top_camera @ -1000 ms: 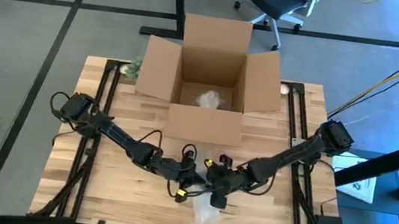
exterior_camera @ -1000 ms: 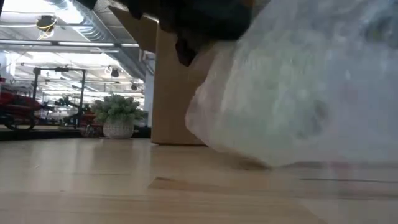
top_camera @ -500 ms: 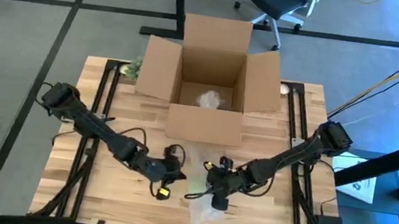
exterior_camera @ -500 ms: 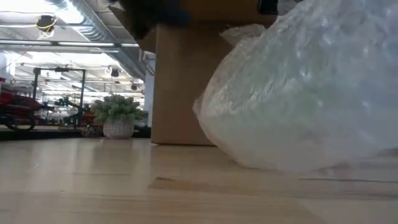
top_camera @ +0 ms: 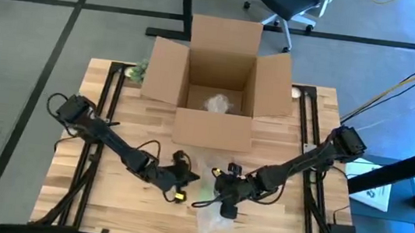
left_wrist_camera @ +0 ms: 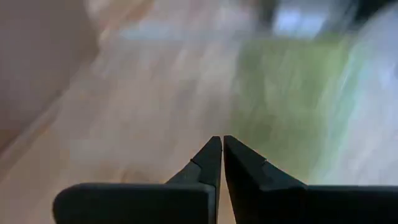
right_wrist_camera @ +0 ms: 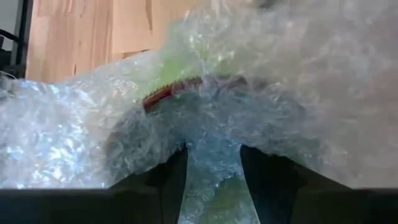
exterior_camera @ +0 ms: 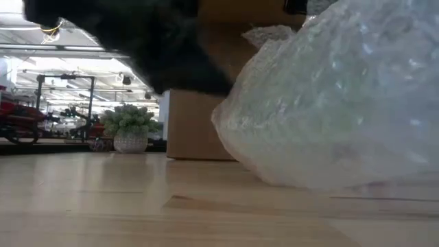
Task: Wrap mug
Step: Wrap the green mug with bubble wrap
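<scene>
The left gripper [top_camera: 185,178], fingers pinched together on nothing, hangs low over the table [top_camera: 97,190] just left of the bundle. The mug [right_wrist_camera: 180,87] lies half-rolled in bubble wrap [top_camera: 211,220] near the front edge, so folding is midway. The right gripper [top_camera: 224,187] pins the wrap; next, the loose sheet needs pulling over.

From above I looked straight down on the table [top_camera: 104,199]. The low camera sat at table height, facing the box [exterior_camera: 195,127] at 12 o'clock. Both saw the wrap [top_camera: 211,219]; my wrist cameras pressed close.
</scene>
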You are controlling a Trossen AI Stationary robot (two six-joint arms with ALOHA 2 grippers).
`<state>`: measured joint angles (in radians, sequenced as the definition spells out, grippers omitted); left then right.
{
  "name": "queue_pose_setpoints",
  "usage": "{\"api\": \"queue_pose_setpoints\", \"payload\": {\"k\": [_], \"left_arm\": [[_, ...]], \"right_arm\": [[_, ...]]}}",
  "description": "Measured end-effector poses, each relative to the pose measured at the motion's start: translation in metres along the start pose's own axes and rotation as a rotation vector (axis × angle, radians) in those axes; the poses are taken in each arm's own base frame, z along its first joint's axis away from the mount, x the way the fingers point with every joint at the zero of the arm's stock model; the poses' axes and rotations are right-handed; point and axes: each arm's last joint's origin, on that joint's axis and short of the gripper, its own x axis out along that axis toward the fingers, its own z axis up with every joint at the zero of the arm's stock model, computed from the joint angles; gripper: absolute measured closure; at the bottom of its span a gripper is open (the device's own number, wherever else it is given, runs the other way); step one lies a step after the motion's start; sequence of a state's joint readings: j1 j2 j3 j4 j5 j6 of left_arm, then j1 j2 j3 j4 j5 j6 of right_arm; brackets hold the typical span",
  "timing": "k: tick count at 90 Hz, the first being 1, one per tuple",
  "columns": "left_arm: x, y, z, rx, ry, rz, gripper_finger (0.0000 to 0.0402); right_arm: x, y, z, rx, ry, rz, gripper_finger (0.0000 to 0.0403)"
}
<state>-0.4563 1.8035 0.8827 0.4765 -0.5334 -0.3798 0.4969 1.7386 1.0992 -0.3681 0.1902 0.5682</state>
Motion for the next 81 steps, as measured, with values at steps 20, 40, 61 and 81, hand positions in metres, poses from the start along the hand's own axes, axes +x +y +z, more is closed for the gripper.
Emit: {"api": "queue_pose_setpoints", "payload": {"k": [20,40,61,81], "left_arm": [[0.007,-0.013,0.020,0.005,-0.106,-0.119,0.0402],[0.017,-0.028,0.025,0.044,-0.125,-0.145,0.0402],[0.042,-0.040,0.009,0.063,-0.102,-0.174,0.0402],[0.042,-0.044,0.013,0.137,-0.103,-0.176,0.0402]], "right_arm": [[0.000,0.000,0.000,-0.001,0.000,0.000,0.0265],[0.000,0.000,0.001,-0.026,-0.007,-0.002,0.0265],[-0.001,0.001,0.001,-0.031,-0.001,0.013,0.0265],[-0.001,0.001,0.001,-0.029,0.001,0.025,0.0265]]}}
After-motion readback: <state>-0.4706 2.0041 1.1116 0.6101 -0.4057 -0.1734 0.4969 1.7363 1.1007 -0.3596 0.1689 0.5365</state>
